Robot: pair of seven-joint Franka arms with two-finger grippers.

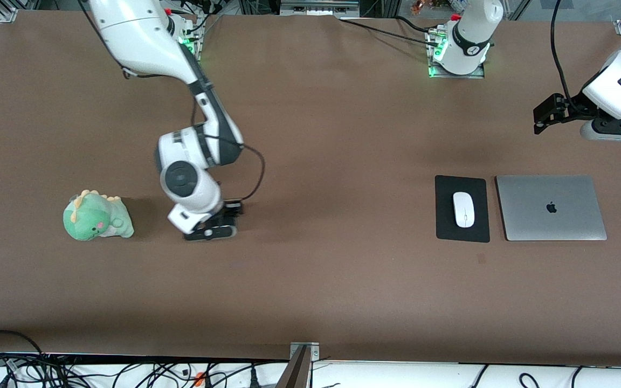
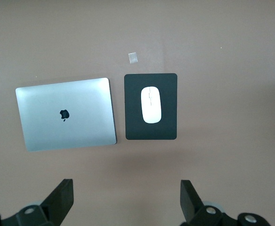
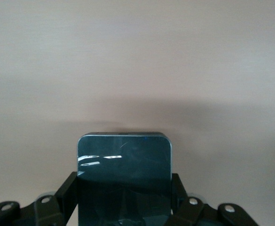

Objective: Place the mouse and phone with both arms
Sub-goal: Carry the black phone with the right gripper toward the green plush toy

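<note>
We see the mouse (image 1: 463, 209) lying on a black pad (image 1: 462, 208), toward the left arm's end of the table. We think it sits there because a pad is where a mouse belongs, so this part of the job looks done. A closed silver laptop (image 1: 551, 207) lies just beside the pad, not touching it. A small bit of tape (image 2: 133, 57) sits on the table (image 1: 343, 280) near the pad.

Our left gripper (image 2: 126, 200) hangs high up at the left arm's end of the table. Its fingers (image 2: 62, 197) are spread wide and hold nothing. This arm waits.

Our right gripper (image 1: 219, 229) is down low by the table, near a green toy dinosaur (image 1: 96, 216). In the right wrist view its two fingers (image 3: 66, 197) press on the sides of the phone (image 3: 123, 176). The grip is tight so the phone cannot slip. The phone points out in front of the claw, with its shiny face up.

We cannot tell if the phone touches the table yet. We think the next step is to set the phone down flat and let go.
</note>
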